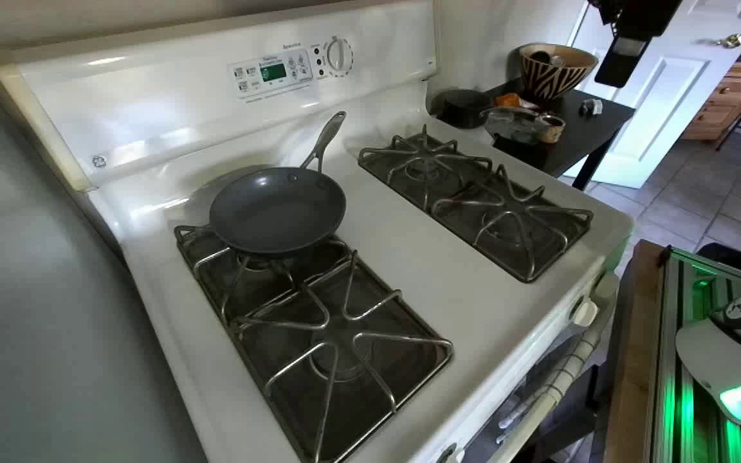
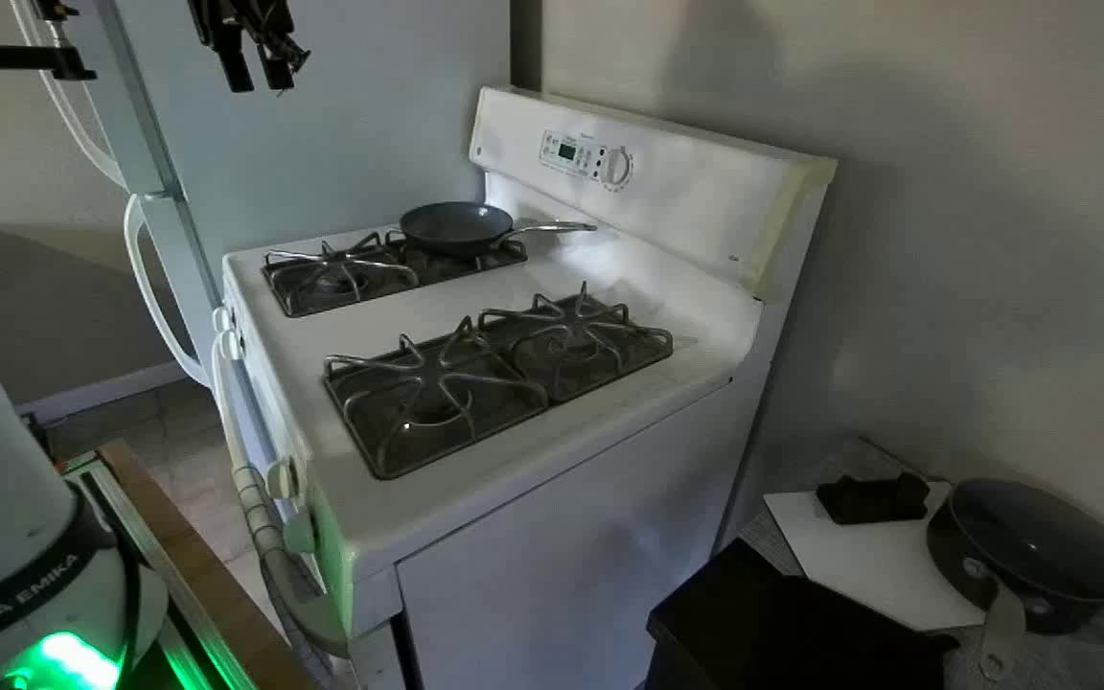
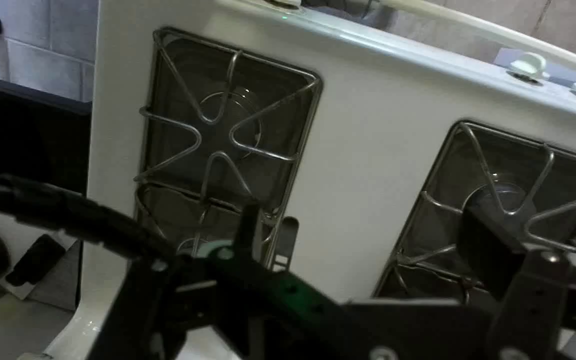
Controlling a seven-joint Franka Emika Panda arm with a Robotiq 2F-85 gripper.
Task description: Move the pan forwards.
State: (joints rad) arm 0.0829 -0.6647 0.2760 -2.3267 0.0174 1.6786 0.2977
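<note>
The pan (image 1: 277, 209) is round, shallow and dark grey. It sits on the rear grate on the refrigerator side of the stove, in both exterior views (image 2: 456, 230). Its long grey handle (image 1: 327, 136) points toward the back control panel. My gripper (image 2: 260, 81) is high above the stove's front, well away from the pan. In an exterior view only a dark part of the gripper (image 1: 624, 54) shows at the top. In the wrist view the fingers (image 3: 378, 217) stand wide apart with nothing between them. The pan is out of the wrist view.
The front grate (image 1: 341, 341) lies just ahead of the pan. A second pair of grates (image 1: 512, 218) is across the white stove top (image 1: 402, 251). The back panel (image 1: 184, 83) rises behind. A refrigerator (image 2: 351, 125) stands beside the stove. A dark pot (image 2: 1031, 551) stands on the opposite side.
</note>
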